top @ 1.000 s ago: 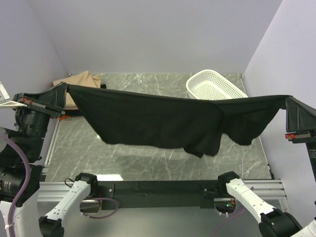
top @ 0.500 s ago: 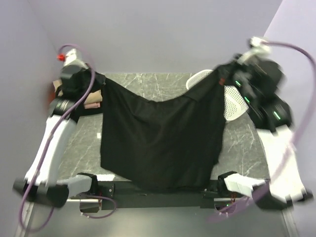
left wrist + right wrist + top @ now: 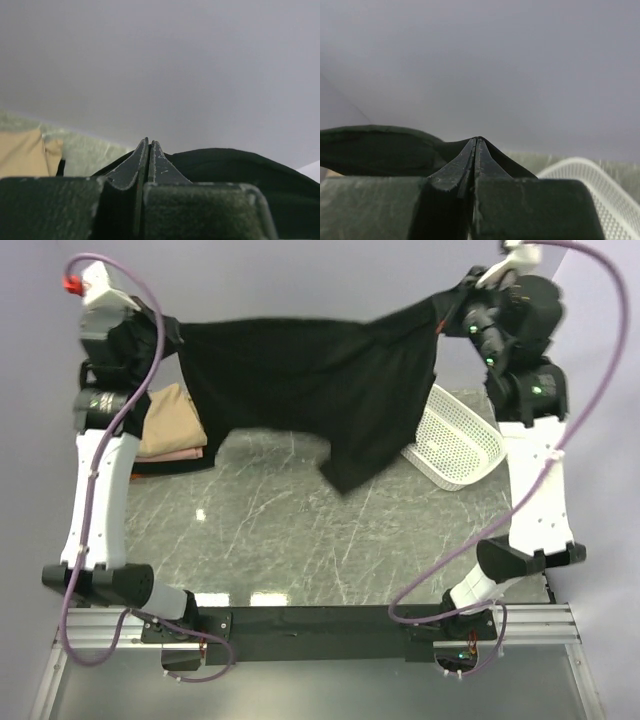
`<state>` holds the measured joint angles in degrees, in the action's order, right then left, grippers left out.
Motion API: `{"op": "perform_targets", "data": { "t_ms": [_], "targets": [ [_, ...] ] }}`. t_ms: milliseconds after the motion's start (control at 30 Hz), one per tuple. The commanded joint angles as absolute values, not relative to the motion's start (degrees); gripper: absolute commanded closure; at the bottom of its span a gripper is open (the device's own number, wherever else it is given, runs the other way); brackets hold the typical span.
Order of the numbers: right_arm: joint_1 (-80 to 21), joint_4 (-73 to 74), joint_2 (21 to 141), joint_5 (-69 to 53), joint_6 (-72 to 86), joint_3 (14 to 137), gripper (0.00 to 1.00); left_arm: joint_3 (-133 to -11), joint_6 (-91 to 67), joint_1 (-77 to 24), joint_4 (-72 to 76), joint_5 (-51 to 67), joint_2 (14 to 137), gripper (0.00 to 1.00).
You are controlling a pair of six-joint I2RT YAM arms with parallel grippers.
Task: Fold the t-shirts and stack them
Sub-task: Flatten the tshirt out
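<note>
A black t-shirt hangs stretched in the air high over the far half of the table. My left gripper is shut on its left end, and my right gripper is shut on its right end. A loose part of the cloth droops toward the middle. In the left wrist view the closed gripper has black cloth behind it. The right wrist view shows its gripper pinching black cloth. A pile of folded t-shirts, tan on top, lies at the far left.
A white perforated basket stands tilted at the far right, under the right arm. The marble tabletop spreads below the hanging cloth. Purple-grey walls close in on the left, back and right. Cables loop from both raised arms.
Both arms swung from high and wide apart over the middle to closer together at the back. The black t-shirt went from high across the middle to spread high at the back.
</note>
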<state>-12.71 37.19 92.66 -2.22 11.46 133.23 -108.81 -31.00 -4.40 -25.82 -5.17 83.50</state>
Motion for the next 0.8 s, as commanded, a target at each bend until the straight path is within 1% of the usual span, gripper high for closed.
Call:
{"op": "perform_targets", "data": {
  "t_ms": [0, 33, 67, 133, 167, 200, 233, 300, 333, 367, 400, 433, 533, 633, 667, 733, 767],
  "targets": [
    [-11.87, 31.82, 87.38, -6.32, 11.77, 136.06, 1.00, -110.58, -28.39, -3.96, -22.24, -3.17, 78.41, 0.99],
    [-11.95, 31.38, 86.06, -6.76, 12.04, 132.14, 1.00, -109.17, -28.48, -3.96, -21.71, -2.90, 77.44, 0.99],
    [-11.95, 30.85, 84.48, -7.03, 12.30, 129.40, 1.00, -105.16, -28.65, -3.96, -21.45, -2.73, 75.08, 0.99],
    [-11.95, 28.13, 78.94, -8.78, 13.00, 122.47, 1.00, -100.22, -29.26, -3.96, -20.22, -3.07, 72.52, 0.99],
    [-11.87, 27.25, 76.92, -9.22, 13.18, 114.86, 1.00, -94.63, -29.53, -3.96, -19.87, -3.34, 69.90, 0.99],
    [-11.95, 25.94, 72.99, -9.58, 13.62, 110.61, 1.00, -91.70, -30.14, -3.87, -19.86, -3.69, 68.57, 1.00],
    [-11.95, 25.23, 70.86, -11.15, 13.97, 101.95, 1.00, -85.58, -31.19, -3.95, -19.86, -4.47, 67.16, 0.99],
    [-12.04, 22.43, 64.55, -12.91, 15.46, 92.16, 1.00, -79.22, -32.51, -3.96, -20.21, -5.79, 62.59, 0.99],
    [-12.13, 21.72, 62.60, -13.44, 16.25, 82.80, 1.00, -76.14, -33.48, -3.96, -20.30, -6.84, 61.10, 1.00],
    [-12.30, 21.36, 60.93, -14.06, 16.96, 78.27, 1.00, -69.76, -33.83, -3.96, -19.69, -6.94, 58.13, 0.99],
    [-12.39, 21.10, 58.04, -13.98, 18.27, 74.05, 1.00, -66.91, -34.97, -3.96, -20.30, -7.29, 56.88, 0.99],
    [-12.74, 21.27, 56.88, -13.80, 19.06, 66.43, 1.00, -61.75, -35.42, -4.04, -21.00, -7.47, 55.73, 0.99],
    [-12.92, 22.93, 53.36, -12.13, 22.14, 55.07, 1.00, -53.04, -37.70, -3.96, -24.60, -8.34, 52.39, 0.96],
    [-13.09, 24.95, 51.33, -10.12, 23.73, 49.75, 1.00, -48.01, -40.25, -4.04, -27.94, -9.57, 48.62, 0.85],
    [-13.01, 26.61, 50.72, -9.50, 24.08, 49.22, 1.00, -47.47, -40.51, -4.04, -29.52, -10.62, 47.91, 0.78],
    [-13.10, 27.33, 49.58, -10.98, 24.69, 47.12, 1.00, -47.90, -40.08, -4.04, -31.72, -12.47, 45.98, 0.73],
    [-13.27, 28.20, 48.35, -12.55, 25.22, 46.33, 1.00, -48.42, -39.47, -4.04, -34.51, -15.00, 45.27, 0.68]
  ]
}}
